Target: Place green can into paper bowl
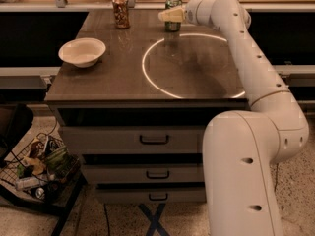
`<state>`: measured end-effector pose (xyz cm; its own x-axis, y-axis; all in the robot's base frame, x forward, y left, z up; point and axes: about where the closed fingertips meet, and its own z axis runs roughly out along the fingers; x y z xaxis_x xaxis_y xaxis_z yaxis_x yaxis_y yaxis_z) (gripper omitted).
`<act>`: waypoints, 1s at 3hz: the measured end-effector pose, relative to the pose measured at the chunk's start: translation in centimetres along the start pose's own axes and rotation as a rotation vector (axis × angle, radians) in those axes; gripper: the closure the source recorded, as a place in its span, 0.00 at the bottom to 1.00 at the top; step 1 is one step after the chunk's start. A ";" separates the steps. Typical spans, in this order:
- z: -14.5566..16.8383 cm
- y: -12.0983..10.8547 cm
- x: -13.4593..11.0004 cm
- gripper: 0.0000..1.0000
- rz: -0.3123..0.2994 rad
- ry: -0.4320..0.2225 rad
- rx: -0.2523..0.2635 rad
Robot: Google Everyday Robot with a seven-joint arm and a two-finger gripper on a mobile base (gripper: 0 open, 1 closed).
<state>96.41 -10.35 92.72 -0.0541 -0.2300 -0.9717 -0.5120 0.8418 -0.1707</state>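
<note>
So the end effector (pixel 167 15) is way out at the far edge of the tabletop (pixel 113 77), right up against the green can (pixel 173 3) and sitting across the front of its middle. Honestly can't tell whether it has actually clamped the can or is only level with it. The can looks upright, just right of the brown-orange can (pixel 120 11), with a clear gap between the two. The paper bowl (pixel 81 60) sits near the left edge of the tabletop, well apart from the can and closer to the near side. Main worry: if the grip isn't solid or is off-centre, that slick round can could slip or tip on the lift and roll off the far edge, since it's right by it. Second thing is the trip left, because the brown-orange can stands pretty close to a straight low path toward the bowl and a low sweep could clip it. And the bowl looks light and shallow, so a tall can set down off-centre might topple out or shove it.
</note>
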 end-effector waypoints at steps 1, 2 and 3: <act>1.1 0.3 0.3 0.00 0.028 -0.016 -0.009; 2.4 1.2 0.8 0.00 0.067 -0.028 -0.028; 3.5 2.0 1.4 0.00 0.101 -0.040 -0.045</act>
<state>98.37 -7.29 90.50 -0.0738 -0.1249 -0.9894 -0.5441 0.8365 -0.0650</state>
